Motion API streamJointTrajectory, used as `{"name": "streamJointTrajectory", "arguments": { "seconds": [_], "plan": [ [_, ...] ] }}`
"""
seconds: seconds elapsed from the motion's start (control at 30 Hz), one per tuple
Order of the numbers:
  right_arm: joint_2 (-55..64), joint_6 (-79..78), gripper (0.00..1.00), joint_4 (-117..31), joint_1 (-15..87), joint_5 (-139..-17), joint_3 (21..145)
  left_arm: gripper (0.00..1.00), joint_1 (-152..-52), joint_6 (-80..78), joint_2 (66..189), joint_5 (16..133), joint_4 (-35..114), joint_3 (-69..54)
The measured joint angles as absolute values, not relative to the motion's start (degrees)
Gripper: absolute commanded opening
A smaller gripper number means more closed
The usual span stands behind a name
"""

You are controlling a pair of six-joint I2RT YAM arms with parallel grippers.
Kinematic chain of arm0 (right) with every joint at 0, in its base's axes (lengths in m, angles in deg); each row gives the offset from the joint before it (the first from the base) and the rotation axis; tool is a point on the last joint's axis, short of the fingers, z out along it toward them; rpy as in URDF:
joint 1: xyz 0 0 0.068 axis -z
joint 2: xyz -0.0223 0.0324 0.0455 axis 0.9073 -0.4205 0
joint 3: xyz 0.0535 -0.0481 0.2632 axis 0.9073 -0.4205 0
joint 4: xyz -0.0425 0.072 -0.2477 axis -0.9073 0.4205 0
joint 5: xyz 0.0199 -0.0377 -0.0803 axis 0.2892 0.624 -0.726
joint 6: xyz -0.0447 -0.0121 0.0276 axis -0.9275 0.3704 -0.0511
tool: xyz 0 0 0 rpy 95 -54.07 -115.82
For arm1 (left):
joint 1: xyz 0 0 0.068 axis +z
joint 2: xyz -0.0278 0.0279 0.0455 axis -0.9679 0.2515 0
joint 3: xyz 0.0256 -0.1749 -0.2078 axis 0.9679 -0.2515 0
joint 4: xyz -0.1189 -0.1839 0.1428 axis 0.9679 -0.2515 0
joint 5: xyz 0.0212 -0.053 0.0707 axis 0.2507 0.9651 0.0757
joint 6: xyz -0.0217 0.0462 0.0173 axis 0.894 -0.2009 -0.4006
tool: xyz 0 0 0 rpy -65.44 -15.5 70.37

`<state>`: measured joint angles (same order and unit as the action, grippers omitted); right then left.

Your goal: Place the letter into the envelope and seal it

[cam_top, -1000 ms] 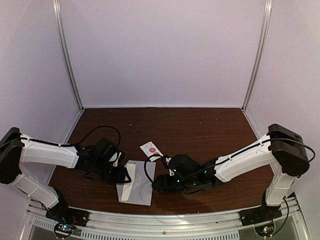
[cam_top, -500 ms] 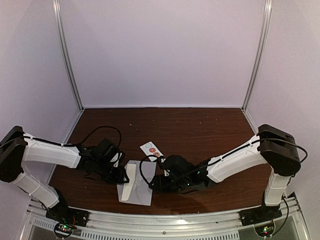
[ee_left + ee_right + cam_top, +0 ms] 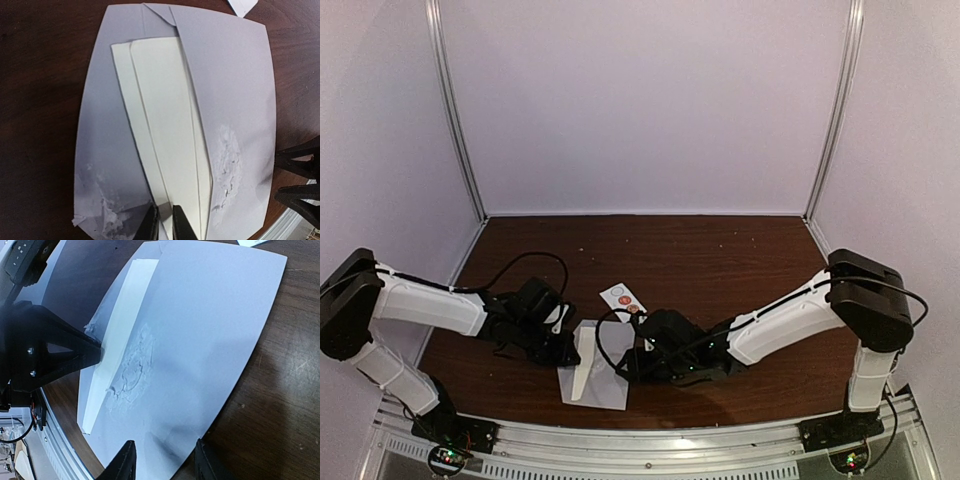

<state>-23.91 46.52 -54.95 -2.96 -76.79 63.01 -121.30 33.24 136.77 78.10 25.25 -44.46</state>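
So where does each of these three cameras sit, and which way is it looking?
Top: fixed high behind the bases, looking down on the table; left arm and right arm show.
Left wrist: on the left arm, looking along the left tool, which pinches the letter; right tool at the edge.
Right wrist: on the right arm, looking over the open right tool; left tool shows at left.
Both wrist views share envelope and letter.

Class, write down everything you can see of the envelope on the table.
The envelope is pale grey-white paper, rectangular, lying on the dark wooden table near its front edge. Its surface shows two scuffed, torn patches and a triangular fold at one end. A cream folded letter rests against it, pinched by the left gripper. The right gripper has its open fingers on either side of its right edge.
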Motion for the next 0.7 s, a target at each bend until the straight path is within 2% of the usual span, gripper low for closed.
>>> {"name": "streamJointTrajectory", "arguments": {
  "seconds": [0.2, 0.7],
  "plan": [
    [-24.41, 46.50, 0.39, -54.97, -2.87, -76.79, 63.51, 0.04, -121.24, 33.10, 137.78, 79.04, 26.97, -44.46],
    [-24.76, 46.50, 0.38, -54.95, -2.74, -76.74, 63.95, 0.04, -121.24, 32.54, 139.48, 79.59, 28.76, -43.67]
  ]
}}
